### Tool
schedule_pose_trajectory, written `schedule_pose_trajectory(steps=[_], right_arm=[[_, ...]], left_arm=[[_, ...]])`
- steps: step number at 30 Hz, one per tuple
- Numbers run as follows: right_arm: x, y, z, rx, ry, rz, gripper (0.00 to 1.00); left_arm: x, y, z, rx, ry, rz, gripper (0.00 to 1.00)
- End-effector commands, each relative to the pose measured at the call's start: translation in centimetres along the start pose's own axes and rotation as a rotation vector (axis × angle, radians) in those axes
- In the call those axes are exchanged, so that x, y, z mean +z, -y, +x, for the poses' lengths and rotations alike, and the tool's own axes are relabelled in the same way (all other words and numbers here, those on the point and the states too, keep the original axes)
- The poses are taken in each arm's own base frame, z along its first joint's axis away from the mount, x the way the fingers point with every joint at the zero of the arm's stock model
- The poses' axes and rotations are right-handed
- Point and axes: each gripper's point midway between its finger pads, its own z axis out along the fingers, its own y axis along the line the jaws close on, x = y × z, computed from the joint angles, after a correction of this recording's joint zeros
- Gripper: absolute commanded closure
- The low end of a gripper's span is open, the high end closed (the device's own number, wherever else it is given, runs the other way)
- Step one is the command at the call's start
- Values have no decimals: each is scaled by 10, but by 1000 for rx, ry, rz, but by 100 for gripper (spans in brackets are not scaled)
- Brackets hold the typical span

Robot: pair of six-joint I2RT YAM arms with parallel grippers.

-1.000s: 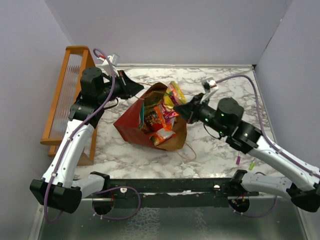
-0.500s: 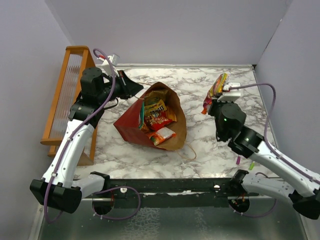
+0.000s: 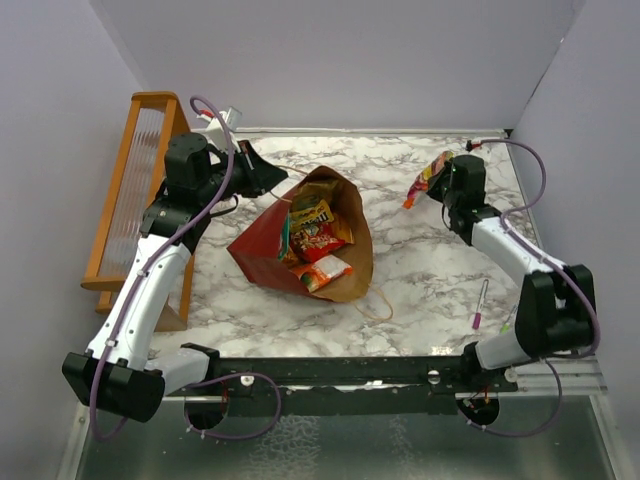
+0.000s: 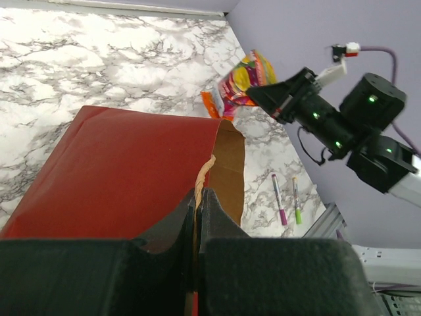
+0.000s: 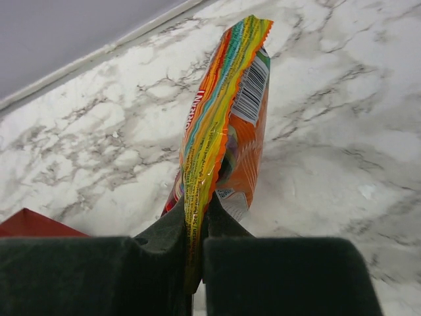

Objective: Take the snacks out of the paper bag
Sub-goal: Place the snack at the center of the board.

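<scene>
Left jaws pinched narrow on the twisted tan handle (image 4: 204, 174) at the rim of the paper bag (image 3: 262, 250), no visible gap. Right jaws clamped on the bottom edge of an orange rainbow-striped snack packet (image 5: 227, 125), which sticks out edge-on with its barcode side facing right in the wrist view. From the top view that packet (image 3: 428, 178) is at the far right of the marble surface (image 3: 430, 270), well apart from the bag; can't tell if it touches the surface. The bag lies on its side mid-surface, dark red outside, with its brown inside showing through the open mouth. Snacks inside: yellow packet (image 3: 310, 213) toward the far side, red-orange packet (image 3: 322, 238) just beside it, and a white and orange packet (image 3: 328, 270) nearest the mouth's near edge. There is also a teal strip along the left inner wall, too small to identify. The bag's second handle (image 3: 378, 300) lies loose on the surface at the near side. Pink pen (image 3: 479, 305) and green pen (image 3: 505, 325) lie near the right arm (image 3: 500, 240), close to the near edge. Orange wooden rack (image 3: 120, 200) stands along the left, behind the left arm (image 3: 150, 270).
</scene>
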Motion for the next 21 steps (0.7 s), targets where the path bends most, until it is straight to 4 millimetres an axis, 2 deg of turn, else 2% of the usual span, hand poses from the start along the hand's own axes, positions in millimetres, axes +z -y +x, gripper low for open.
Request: schedule_pose_trajectory(steps=[1,6,9,10,11,15,18,21], right_arm=[[42,-36,-47,244,98,-309,99],[106,-24,-47,420,23,-417,99],[144,-25,-41,466,-1,-513,99],[156,-24,-36,474,-15,-535,99],[172,-18,-22,495,-41,-536,99],[213,3,0,540,-88,-492,99],[231,19,23,536,-140,-429,96],[229,32,38,518,-172,-380,86]], left_arm=[[-3,9,-8,3,12,25,100],[-3,8,-5,-3,7,21,100],[-1,8,-3,-16,9,30,100],[0,8,-2,-21,7,35,100],[0,8,-1,-26,4,39,100],[2,8,1,-35,-7,46,100],[1,9,1,-33,-10,48,100],[0,9,1,-26,-11,46,100]])
